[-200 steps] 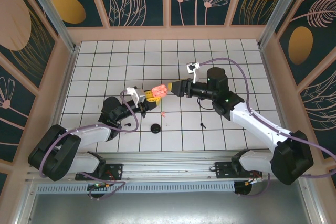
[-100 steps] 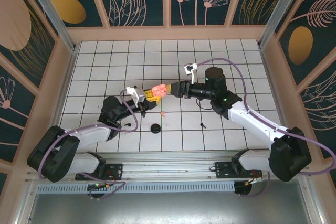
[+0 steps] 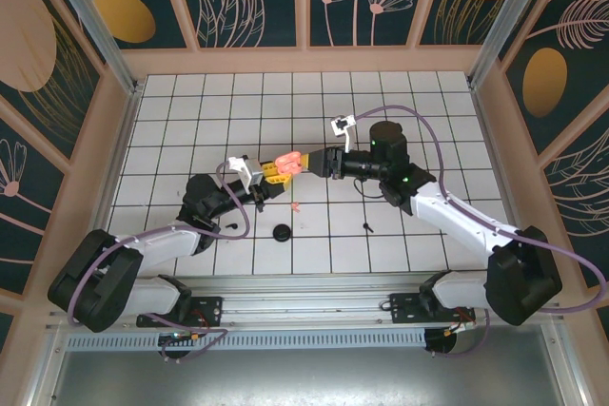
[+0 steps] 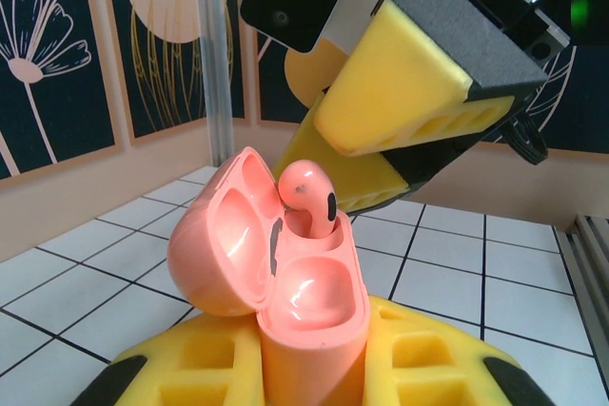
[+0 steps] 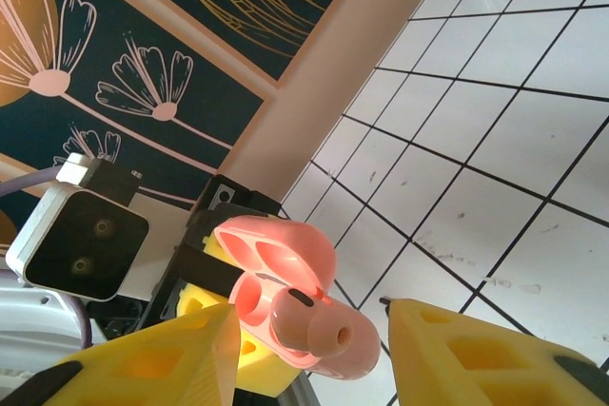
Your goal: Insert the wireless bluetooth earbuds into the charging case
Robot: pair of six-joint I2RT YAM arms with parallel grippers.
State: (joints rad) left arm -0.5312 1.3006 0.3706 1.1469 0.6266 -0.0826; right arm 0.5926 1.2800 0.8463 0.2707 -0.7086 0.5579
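Left claw [image 4: 314, 358] clamps the open pink charging case [image 4: 304, 301]; right claw [image 5: 314, 316], jaws apart, straddles a salmon-pink earbud [image 4: 309, 199] standing half-seated in the case, untouched between its fingertips. Best bet: close lightly, push along the stem, case held steady.

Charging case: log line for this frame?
left gripper: shut on charging case, lid open | pink earbud: in slot | right gripper: open, by earbud

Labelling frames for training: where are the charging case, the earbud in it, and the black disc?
charging case [image 4: 314, 330]: left wrist view, base body.
earbud [image 4: 306, 193]: left wrist view, rounded head.
black disc [image 3: 282, 233]: top external view, its centre.
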